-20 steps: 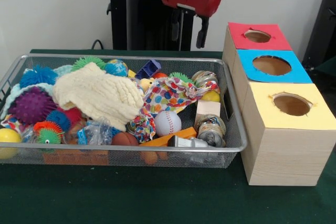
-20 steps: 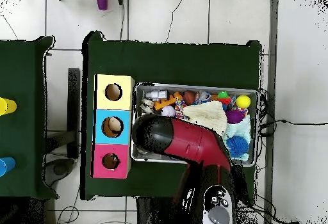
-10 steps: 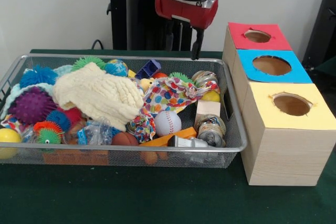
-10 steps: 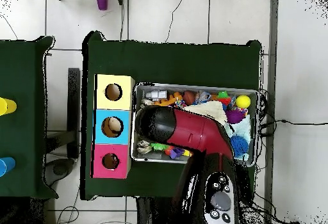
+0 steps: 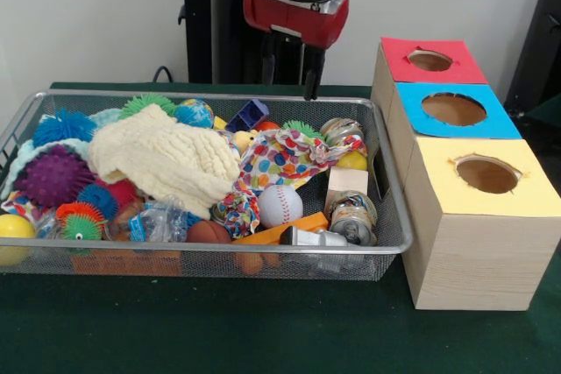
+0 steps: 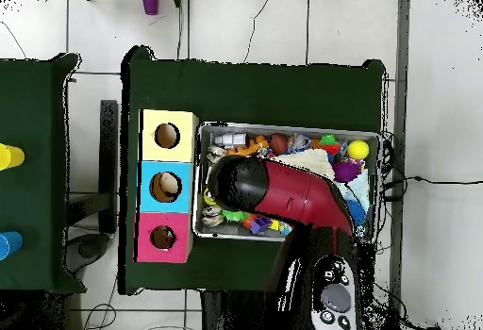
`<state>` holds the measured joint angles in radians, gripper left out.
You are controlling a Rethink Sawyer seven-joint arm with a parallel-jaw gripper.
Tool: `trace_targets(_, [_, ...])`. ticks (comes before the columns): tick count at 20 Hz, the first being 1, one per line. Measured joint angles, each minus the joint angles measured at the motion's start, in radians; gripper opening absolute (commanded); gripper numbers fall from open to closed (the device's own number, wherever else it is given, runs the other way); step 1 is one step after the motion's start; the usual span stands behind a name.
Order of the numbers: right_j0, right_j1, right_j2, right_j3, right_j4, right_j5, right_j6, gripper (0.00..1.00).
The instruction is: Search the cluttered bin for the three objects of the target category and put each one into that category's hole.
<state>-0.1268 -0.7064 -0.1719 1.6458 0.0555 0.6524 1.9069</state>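
The bin [image 5: 202, 252] of silver wire mesh sits on the green table, full of toys; it also shows in the overhead view [image 6: 283, 126]. The hole [image 5: 429, 60] in the red-topped box is at the far right; the overhead view shows it [image 6: 162, 238] left of the bin. My gripper [image 5: 289, 76] hangs above the bin, right of the middle, open and empty. In the overhead view the red arm [image 6: 278, 189] covers the gripper and the bin's middle.
The bin holds a cream knitted cloth [image 5: 162, 159], a baseball [image 5: 280, 205], a purple spiky ball [image 5: 53, 174], a dotted cloth [image 5: 285, 155], a wooden block [image 5: 346, 183] and metal cans [image 5: 353, 216]. The blue-topped box [image 5: 453, 109] and the yellow-topped box [image 5: 487, 174] stand beside the red one.
My gripper has moved left in the front view, away from the boxes, over the bin. It stays open and empty. The bin's contents have not moved.
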Motion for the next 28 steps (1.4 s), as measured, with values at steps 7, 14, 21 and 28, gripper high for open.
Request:
trace_targets(7, [-0.010, 0.002, 0.000, 0.007, -0.023, -0.026, 0.000, 1.00])
trace_targets(14, [-0.021, 0.025, 0.001, 0.026, -0.049, -0.137, 0.000, 1.00])
trace_targets(21, [-0.043, 0.063, 0.003, 0.047, -0.077, -0.224, 0.000, 1.00])
trace_targets(28, [-0.045, 0.088, 0.004, 0.075, -0.080, -0.239, 0.000, 1.00])
